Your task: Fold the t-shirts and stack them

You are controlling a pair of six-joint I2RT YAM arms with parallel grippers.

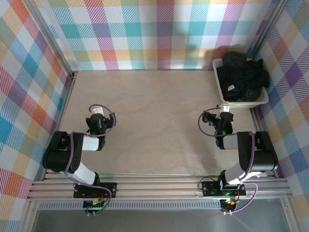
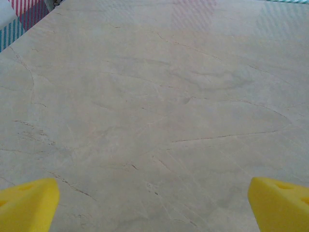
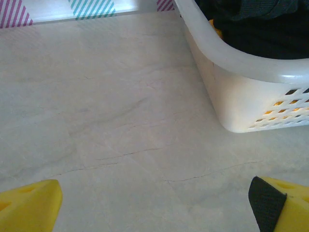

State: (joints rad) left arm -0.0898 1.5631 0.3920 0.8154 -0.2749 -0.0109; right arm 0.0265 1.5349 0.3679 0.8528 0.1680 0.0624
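Note:
The black t-shirts (image 1: 242, 77) lie crumpled in a heap inside a white plastic basket (image 1: 223, 98) at the back right of the table; their dark cloth (image 3: 260, 29) also fills the basket in the right wrist view. My right gripper (image 1: 224, 110) sits just in front of the basket's near left corner, open, nothing between its yellow fingers (image 3: 31, 205). On the left side of the table my left gripper (image 1: 97, 110) hovers open over bare marble, its yellow fingertips (image 2: 26, 205) spread wide apart.
The beige marble tabletop (image 1: 154, 121) is walled by plaid panels on three sides. The basket (image 3: 241, 82) has a lattice wall with something orange showing through it. Metal rails run along the near edge.

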